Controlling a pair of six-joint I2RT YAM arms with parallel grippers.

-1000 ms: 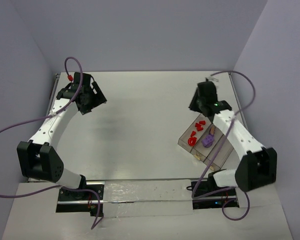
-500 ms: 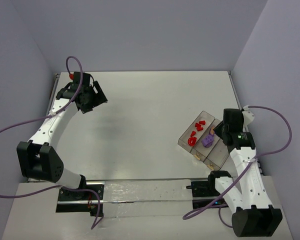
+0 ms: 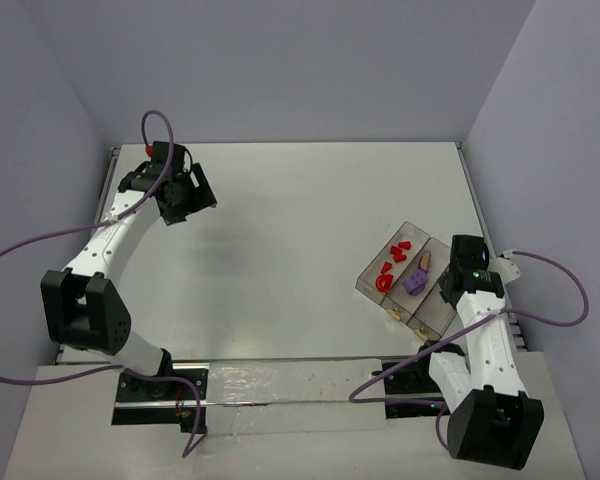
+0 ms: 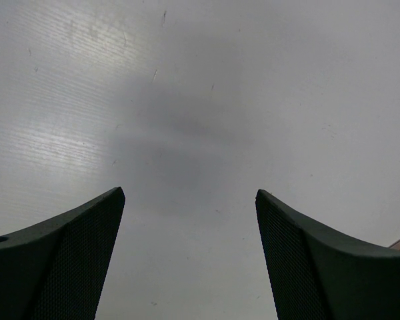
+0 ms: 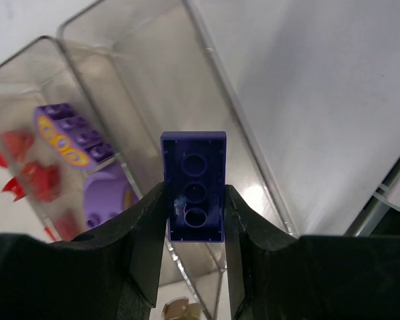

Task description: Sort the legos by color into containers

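Between the fingers of the right pincer sits a dark blue-violet brick, pinched by its long sides with its hollow underside toward the wrist camera, probably so it can drop straight down. It hangs above the tray, roughly over the end compartment, which shows no brick and looks like the one meant for this colour. Next along, the middle compartment holds purple bricks, and the far one holds red bricks. Well apart, the left pincer stands spread over the tabletop, holding nothing, likely parked out of the way
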